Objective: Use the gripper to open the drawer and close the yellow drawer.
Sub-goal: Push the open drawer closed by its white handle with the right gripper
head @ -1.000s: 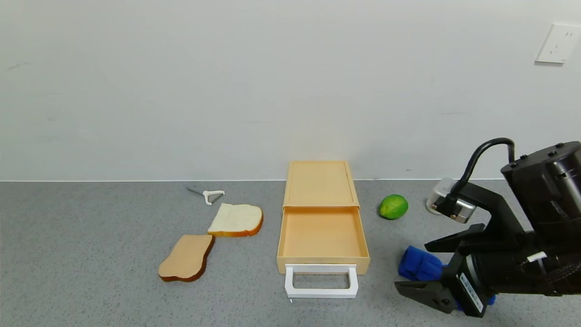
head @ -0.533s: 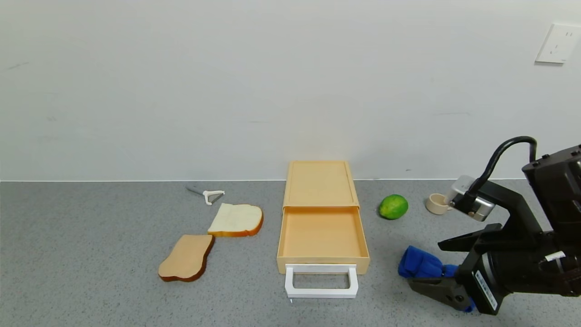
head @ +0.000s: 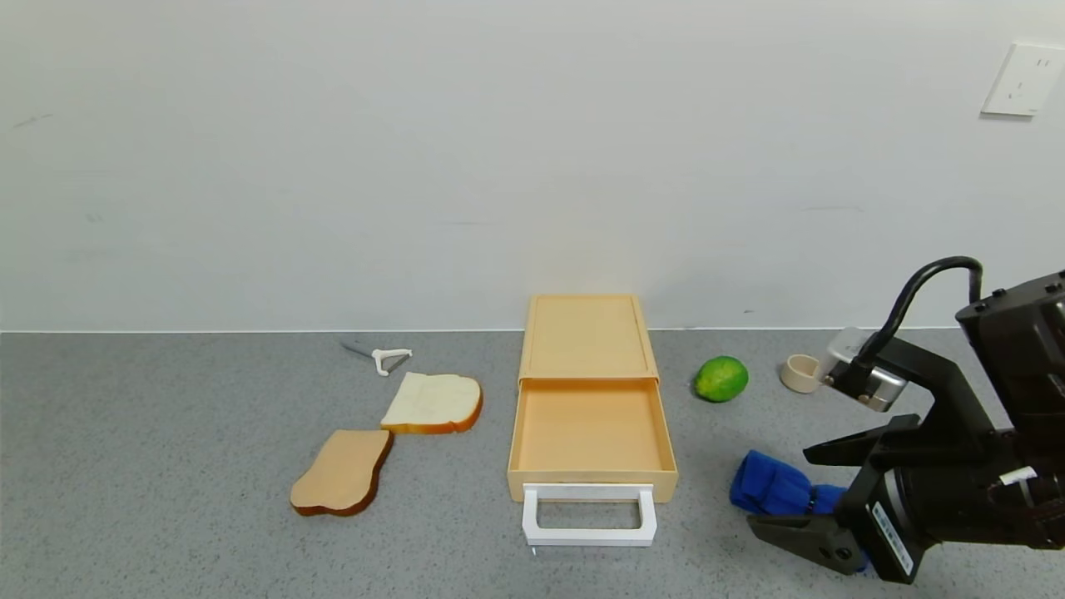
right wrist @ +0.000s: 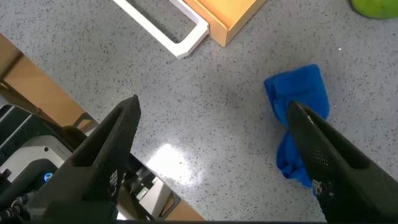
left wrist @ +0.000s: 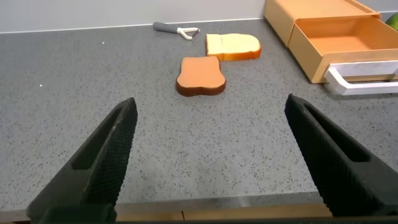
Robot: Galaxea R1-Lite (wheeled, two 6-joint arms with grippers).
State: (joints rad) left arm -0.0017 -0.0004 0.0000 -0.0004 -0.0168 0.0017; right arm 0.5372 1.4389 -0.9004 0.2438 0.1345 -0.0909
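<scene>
With the yellow drawer (head: 589,437) pulled open at mid-counter, we hold our right gripper (head: 803,495) with jaws spread wide over the blue cloth (head: 774,487) beside it, where a careless sweep toward the white handle (head: 589,516) risks dragging the cloth along.
</scene>
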